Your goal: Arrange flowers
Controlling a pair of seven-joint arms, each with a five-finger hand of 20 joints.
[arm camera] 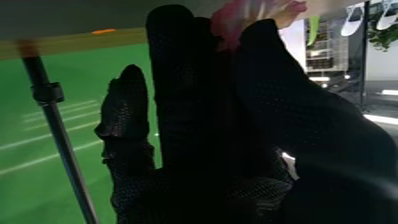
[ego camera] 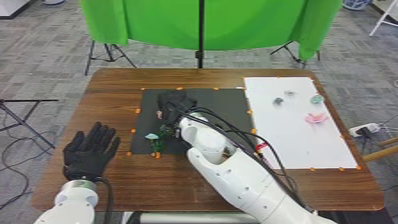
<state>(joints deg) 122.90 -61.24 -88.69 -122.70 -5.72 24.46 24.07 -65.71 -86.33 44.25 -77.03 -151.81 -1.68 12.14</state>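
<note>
Flowers (ego camera: 317,99) are occupying two zones of the tabletop (ego camera: 114,95): a black mat (ego camera: 233,94) and a white sheet (ego camera: 298,152).

Hand status: with the right hand (ego camera: 179,102), over the far part of the mat, we are pinching a pink flower (arm camera: 234,17) between the thumb and the fingers (arm camera: 173,45), their gap narrow around it. With the left hand (ego camera: 86,154), at the left side of the tabletop, we are holding nothing; its fingers are pointing forward, straight and slightly spread.

Placement status: on the near left part of the mat, a pale blue flower (ego camera: 152,136) is standing out against green stems (ego camera: 158,145). On the sheet, another pink flower (ego camera: 316,118) is lying apart from the mat, with two small dull pieces (ego camera: 278,100) farther off and a pale green one near the far right edge. A red item (ego camera: 260,146) is showing beside the right arm; we are not able to identify it.

Progress: we are judging the arrangement to be at an early or middle stage. The pinched flower is still awaiting release, and the pieces on the sheet are probably awaiting transfer to the mat.
</note>
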